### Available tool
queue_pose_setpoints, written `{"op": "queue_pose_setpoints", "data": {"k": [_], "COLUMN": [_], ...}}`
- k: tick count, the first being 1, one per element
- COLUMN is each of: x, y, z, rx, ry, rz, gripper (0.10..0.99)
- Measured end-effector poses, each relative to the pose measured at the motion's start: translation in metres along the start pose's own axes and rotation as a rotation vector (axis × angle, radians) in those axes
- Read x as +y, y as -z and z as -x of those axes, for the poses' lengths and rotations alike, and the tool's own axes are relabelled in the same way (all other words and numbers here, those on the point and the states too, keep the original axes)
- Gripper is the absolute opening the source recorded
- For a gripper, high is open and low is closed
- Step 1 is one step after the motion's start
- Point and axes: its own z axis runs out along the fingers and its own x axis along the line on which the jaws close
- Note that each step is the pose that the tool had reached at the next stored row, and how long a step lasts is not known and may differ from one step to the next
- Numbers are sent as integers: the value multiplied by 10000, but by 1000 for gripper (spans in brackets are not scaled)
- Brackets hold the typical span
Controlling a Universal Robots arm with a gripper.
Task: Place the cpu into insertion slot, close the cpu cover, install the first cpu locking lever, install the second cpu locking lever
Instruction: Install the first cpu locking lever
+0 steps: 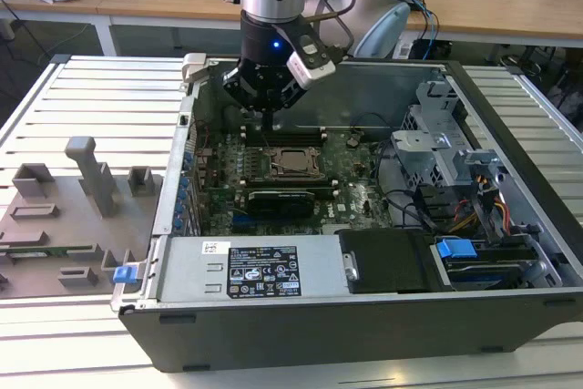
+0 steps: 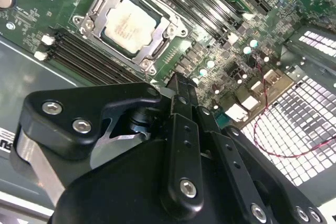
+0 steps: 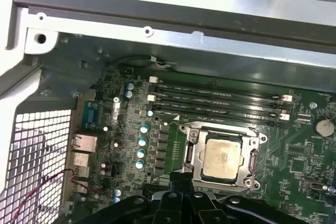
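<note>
- Exterior view: an open dark-grey sheet-steel computer case (image 1: 364, 325) stands on a ribbed pale-metal worktop (image 1: 82, 88). At the exterior view's left lies a matte grey fixture plate (image 1: 55, 225) with blocky moulded holders. In the upper centre of the frame the black claw (image 1: 273, 120) hangs with its tips pressed together, pinching nothing. It is over the green motherboard (image 1: 360, 193), near the cpu (image 1: 293, 161) but clear of it.
- Second wrist view: the cpu (image 2: 129, 24), square with a dull silvery top, sits in the insertion slot (image 2: 148, 66). The cpu cover (image 2: 100, 9), a thin bright frame plate, lies flat around it. I cannot tell whether the levers are latched. Long black memory slots (image 2: 79, 51) run beside the socket. The claw (image 2: 181, 85) shows matte black links with bright hex screws.
- First wrist view: the cpu (image 3: 224, 157) sits framed by the cpu cover (image 3: 197, 153), with the claw (image 3: 182, 196) apart from the socket. Round teal-topped capacitors (image 3: 142, 141) stand in a row nearby, and a thin red wire (image 3: 58, 174) crosses a perforated steel grille (image 3: 37, 140).
</note>
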Motion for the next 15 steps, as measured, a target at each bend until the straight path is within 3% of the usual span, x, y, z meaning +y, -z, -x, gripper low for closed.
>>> {"op": "queue_pose_setpoints", "data": {"k": [9,15], "x": [24,181], "y": [-9,-43], "z": [-119,-137], "rx": [1,-1], "ry": [0,0], "rz": [-2,7], "gripper": [106,106]}}
